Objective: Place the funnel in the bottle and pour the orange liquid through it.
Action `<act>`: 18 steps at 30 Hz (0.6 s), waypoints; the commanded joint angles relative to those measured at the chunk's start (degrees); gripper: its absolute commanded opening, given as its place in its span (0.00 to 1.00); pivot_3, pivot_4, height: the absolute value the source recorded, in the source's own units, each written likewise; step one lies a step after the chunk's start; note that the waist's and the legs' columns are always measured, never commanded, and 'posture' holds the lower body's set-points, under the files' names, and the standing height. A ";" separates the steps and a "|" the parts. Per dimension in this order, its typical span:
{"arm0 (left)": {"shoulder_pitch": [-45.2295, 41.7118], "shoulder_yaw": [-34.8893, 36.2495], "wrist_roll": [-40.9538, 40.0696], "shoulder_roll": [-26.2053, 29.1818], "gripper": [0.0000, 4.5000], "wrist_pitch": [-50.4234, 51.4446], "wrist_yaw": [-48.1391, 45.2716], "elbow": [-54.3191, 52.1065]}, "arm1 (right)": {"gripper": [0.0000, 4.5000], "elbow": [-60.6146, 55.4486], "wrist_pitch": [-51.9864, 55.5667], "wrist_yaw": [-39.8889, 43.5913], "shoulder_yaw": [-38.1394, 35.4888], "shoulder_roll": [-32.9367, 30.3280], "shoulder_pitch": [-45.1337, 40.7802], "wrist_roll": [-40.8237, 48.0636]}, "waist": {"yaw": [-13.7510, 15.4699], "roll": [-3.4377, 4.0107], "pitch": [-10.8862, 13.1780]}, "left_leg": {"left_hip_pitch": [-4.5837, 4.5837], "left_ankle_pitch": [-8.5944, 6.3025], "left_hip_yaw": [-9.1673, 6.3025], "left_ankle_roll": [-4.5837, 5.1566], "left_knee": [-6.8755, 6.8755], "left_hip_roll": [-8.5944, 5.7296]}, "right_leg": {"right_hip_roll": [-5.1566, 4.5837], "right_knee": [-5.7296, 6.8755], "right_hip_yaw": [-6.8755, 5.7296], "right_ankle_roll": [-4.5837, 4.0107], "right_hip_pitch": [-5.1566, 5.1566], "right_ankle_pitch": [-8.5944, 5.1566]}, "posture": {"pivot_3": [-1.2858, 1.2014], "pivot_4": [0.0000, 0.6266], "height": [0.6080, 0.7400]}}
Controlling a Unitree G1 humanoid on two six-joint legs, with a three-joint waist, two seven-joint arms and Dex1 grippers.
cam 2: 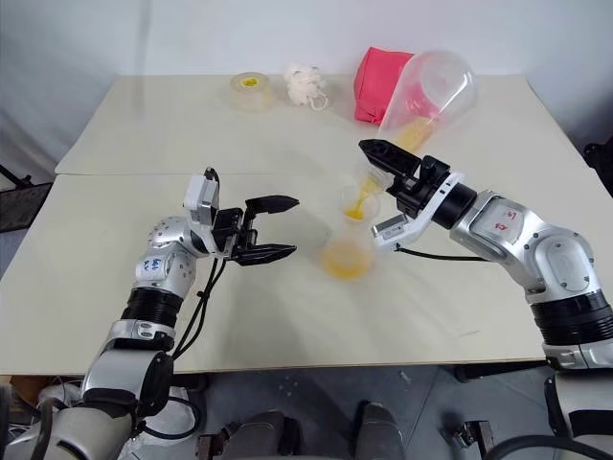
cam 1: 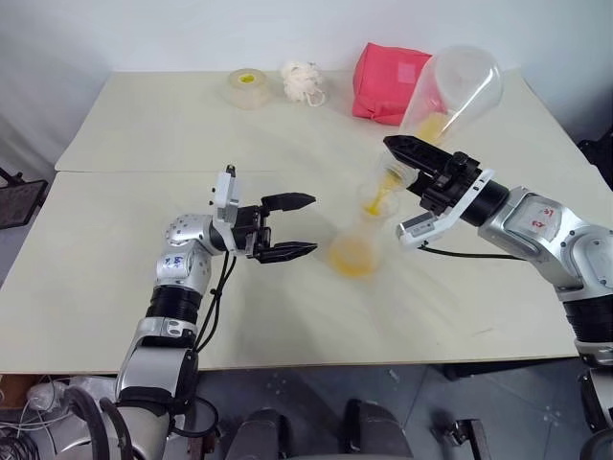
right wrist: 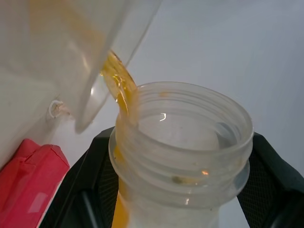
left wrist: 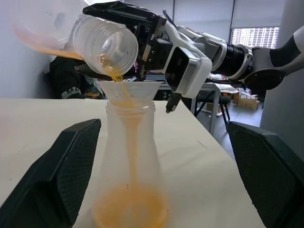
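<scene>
While the right gripper (cam 1: 414, 158), clenched on the neck of a tilted clear jug (cam 1: 458, 92), holds it over the funnel (left wrist: 124, 91), orange liquid (left wrist: 130, 211) streams into the flask-shaped bottle (cam 1: 355, 251) near the desk's (cam 1: 144, 144) middle: pouring is under way. The left gripper (cam 1: 292, 227) stands released just beside the bottle. Next, I judge, more tilt to empty the smooth, see-through plastic jug
</scene>
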 commanded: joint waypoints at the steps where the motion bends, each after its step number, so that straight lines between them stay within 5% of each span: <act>1: -1.34 0.74 -0.62 -0.18 1.00 -0.74 -0.09 -0.50 | 0.62 -0.70 -0.30 -1.72 -0.49 -1.34 -1.82 -0.20 | 0.00 0.00 0.00 | 0.00 0.00 0.00 0.00 0.00 0.00 | 0.00 0.00 0.00 0.00 0.00 0.00 | 0.52 0.24 1.00; 18: -1.47 0.94 -0.58 -0.24 1.00 -0.99 0.20 -0.18 | 0.62 1.59 -1.79 -6.08 1.77 -1.96 -4.63 -3.57 | -0.04 0.00 0.00 | -0.01 0.00 0.00 0.00 0.00 0.02 | 0.00 0.00 0.01 0.00 0.00 0.00 | 0.52 0.24 1.00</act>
